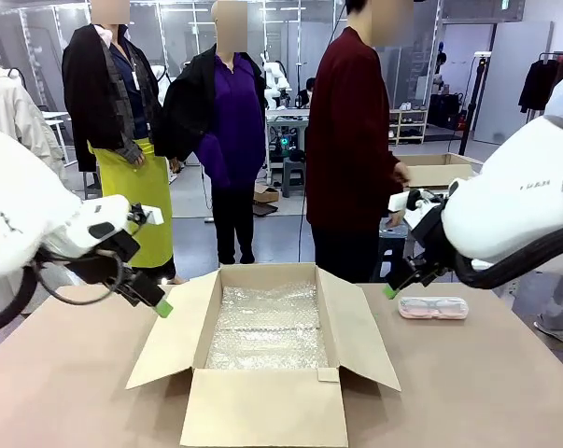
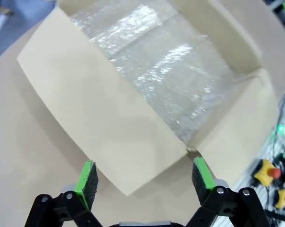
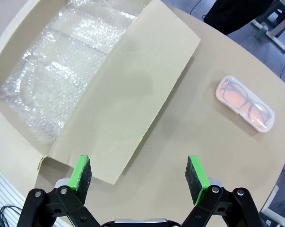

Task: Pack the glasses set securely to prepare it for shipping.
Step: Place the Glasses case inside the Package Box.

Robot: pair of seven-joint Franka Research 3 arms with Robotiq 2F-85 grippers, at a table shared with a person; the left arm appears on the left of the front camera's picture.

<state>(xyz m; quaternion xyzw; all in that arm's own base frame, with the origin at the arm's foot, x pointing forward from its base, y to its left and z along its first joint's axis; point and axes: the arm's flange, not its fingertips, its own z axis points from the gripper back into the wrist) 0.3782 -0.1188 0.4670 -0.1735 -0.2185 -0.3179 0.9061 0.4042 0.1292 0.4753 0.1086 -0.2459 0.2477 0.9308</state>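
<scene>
box: open cardboard box (image 1: 262, 411) mid-table, all four flaps splayed outward
box contents: bubble wrap (image 1: 267, 327) lining the floor; nothing seen lying on top of it
left gripper: left gripper (image 2: 144, 177) jaws spread wide, nothing held, poised over the outer corner of the left flap (image 2: 99, 118)
right gripper: right gripper (image 3: 140, 177) jaws spread wide, nothing held, over the table (image 3: 189, 156) just off the edge of the right flap (image 3: 137, 94)
task thing: pink case (image 3: 245, 104) flat on bare table, outside the box, clear of the right flap, spectacles visible through the lid
key relation: case sits just beyond the right gripper's tips, on the side away from the box; in the wrist view it is ahead and off to the right, and the box blocks the left arm, so the right arm is nearer by far
long axis: runs side to side across the table in the front view; diagonal to the finger line in the wrist view, so my guess is the wrist needs rolling to pinch across the short side
far side: person (image 1: 351, 140) standing behind the box, hands not on the table
</scene>
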